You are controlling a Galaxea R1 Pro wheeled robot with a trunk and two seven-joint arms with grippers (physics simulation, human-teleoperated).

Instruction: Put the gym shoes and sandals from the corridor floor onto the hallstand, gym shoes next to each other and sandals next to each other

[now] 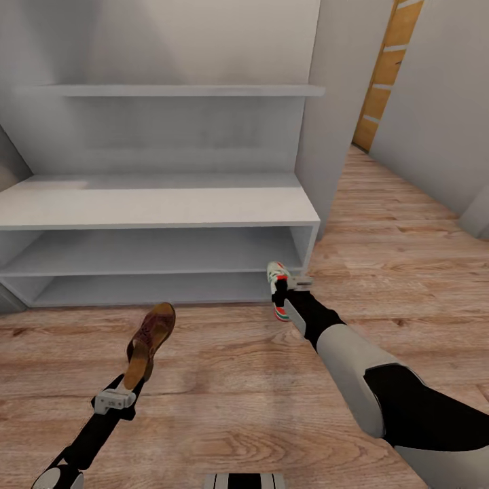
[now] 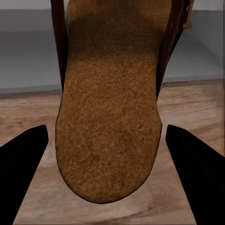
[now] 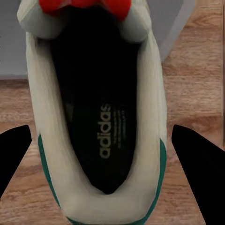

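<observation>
Your left gripper [image 1: 136,380] clamps a dark brown leather sandal with tan footbed [image 1: 151,343]. Your right gripper [image 1: 284,293] grips a white green-striped sneaker [image 1: 278,285], the light-grey shoe rack [image 1: 156,204] just ahead.

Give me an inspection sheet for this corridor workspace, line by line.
Surface: wood-plank corridor floor.
Job's things: grey hallstand, its top and both shelves bare; one brown sandal lifted at the left tool; one white gym shoe at the right tool, near the hallstand's right end.
Clutter: nothing seen.
Grippers: each shoe sits between its tool's fingers in the wrist views; contact cannot be told.
Cables: nothing seen.
Surroundings: floating wall shelf, grey walls, wooden door.
</observation>
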